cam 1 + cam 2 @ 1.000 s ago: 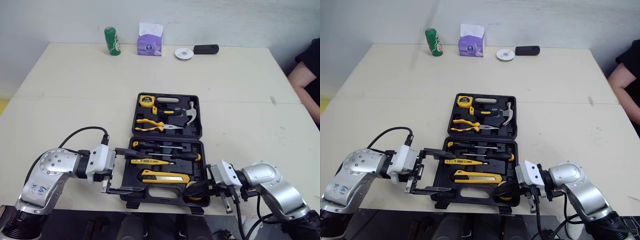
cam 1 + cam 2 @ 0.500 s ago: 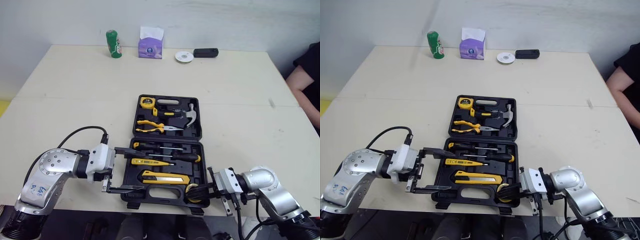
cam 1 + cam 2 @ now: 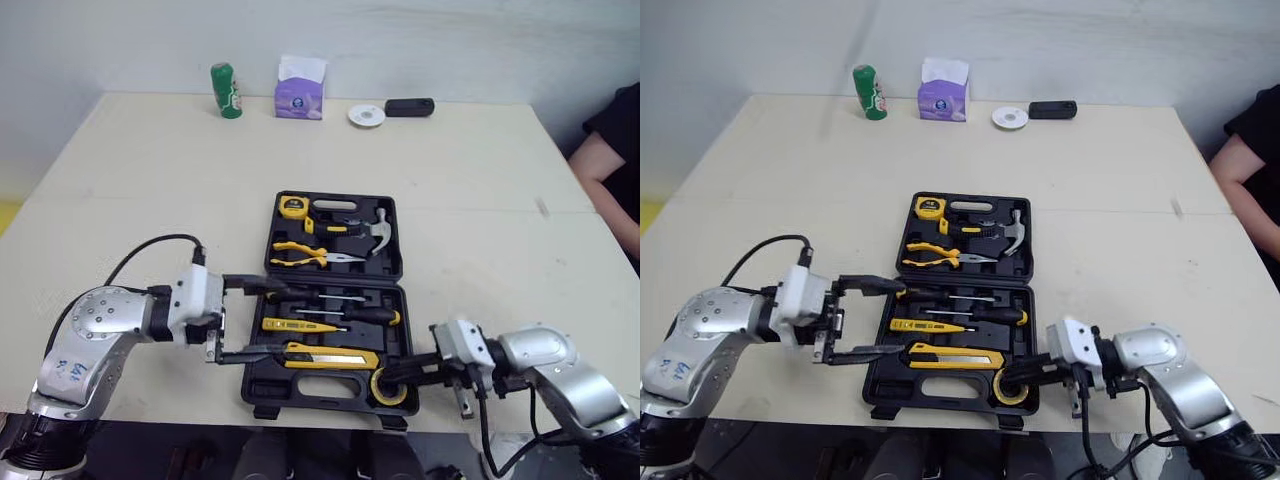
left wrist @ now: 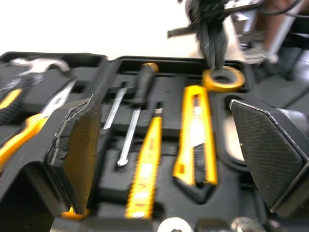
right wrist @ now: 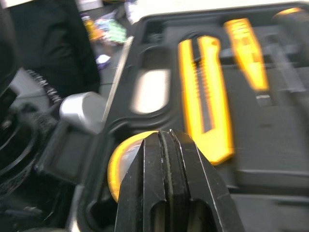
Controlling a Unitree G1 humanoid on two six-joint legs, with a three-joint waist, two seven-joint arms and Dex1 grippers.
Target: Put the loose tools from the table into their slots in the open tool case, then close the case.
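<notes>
The black tool case (image 3: 340,192) lies open near the table's front edge. Its far half holds a tape measure (image 3: 292,205), pliers (image 3: 305,255) and a hammer (image 3: 375,228). The near half holds screwdrivers (image 3: 340,300), a yellow tester pen (image 3: 295,325), a yellow utility knife (image 3: 335,355) and a yellow tape roll (image 3: 392,390). My left gripper (image 3: 262,318) is open, reaching over the near half's left side above the tool handles, with nothing between its fingers (image 4: 79,145). My right gripper (image 3: 388,375) is shut, its tips at the tape roll (image 5: 120,159) in the front right corner.
A green can (image 3: 225,90), a purple tissue box (image 3: 300,90), a white disc (image 3: 367,116) and a black device (image 3: 410,106) stand along the far edge. A person's arm (image 3: 605,170) shows at the right edge. The case sits close to the table's front edge.
My left gripper has moved slightly up and away from the table's front edge, still over the near half's left side. The right gripper has shifted slightly, and the tape roll now shows more fully.
</notes>
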